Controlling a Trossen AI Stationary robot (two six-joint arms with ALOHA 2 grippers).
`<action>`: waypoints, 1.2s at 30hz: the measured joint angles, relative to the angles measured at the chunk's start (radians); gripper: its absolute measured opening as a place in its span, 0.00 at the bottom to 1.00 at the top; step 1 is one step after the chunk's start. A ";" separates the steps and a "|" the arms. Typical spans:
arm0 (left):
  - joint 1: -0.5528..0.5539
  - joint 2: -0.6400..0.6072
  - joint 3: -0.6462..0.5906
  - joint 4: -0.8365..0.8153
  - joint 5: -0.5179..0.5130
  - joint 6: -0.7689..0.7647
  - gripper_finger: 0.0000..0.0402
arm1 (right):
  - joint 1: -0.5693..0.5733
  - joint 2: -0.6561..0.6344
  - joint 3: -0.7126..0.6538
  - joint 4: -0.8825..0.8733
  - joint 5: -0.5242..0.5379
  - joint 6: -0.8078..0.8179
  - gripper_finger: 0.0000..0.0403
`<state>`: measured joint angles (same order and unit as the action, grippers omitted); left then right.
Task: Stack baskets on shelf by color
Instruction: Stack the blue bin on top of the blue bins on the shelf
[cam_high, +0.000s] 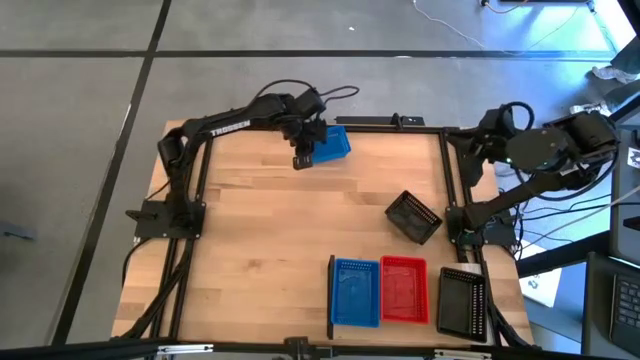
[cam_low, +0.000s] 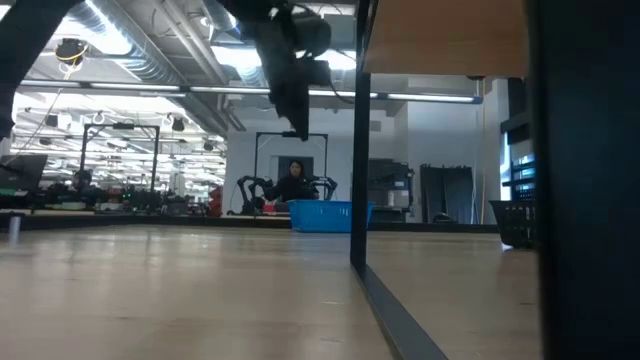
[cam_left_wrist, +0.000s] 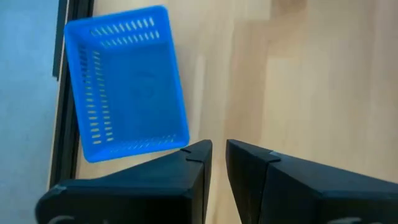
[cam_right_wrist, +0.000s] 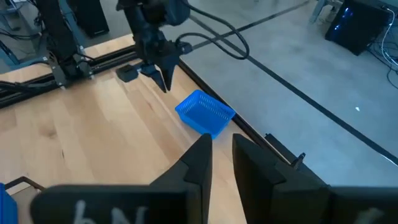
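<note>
A blue basket sits flat on its base at the table's far edge, also in the left wrist view and the low view. My left gripper hangs slightly open above the table just left of this basket, clear of it. A black basket lies askew toward the table's right. On the shelf at the near right, beside its black bar, stand blue, red and black baskets. My right gripper waits slightly open at the far right.
Black frame rails run along the table's left, far and right edges. Cables trail over the left arm. Bare wood lies across the table's middle and left. A person sits far off in the room behind.
</note>
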<state>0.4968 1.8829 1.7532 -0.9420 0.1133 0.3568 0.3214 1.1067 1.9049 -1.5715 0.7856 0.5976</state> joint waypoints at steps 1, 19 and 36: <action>0.008 0.007 0.000 -0.001 0.000 0.008 0.10 | 0.000 -0.002 0.000 0.000 0.000 0.000 0.15; 0.042 0.009 0.000 -0.010 -0.391 0.157 0.10 | 0.000 0.031 0.000 0.001 0.007 0.105 0.15; 0.038 0.009 0.000 0.040 -0.398 0.250 0.03 | 0.000 0.052 0.000 0.001 0.008 0.105 0.15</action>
<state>0.5346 1.8919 1.7535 -0.9022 -0.2842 0.6070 0.3214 1.1591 1.9049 -1.5707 0.7933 0.7025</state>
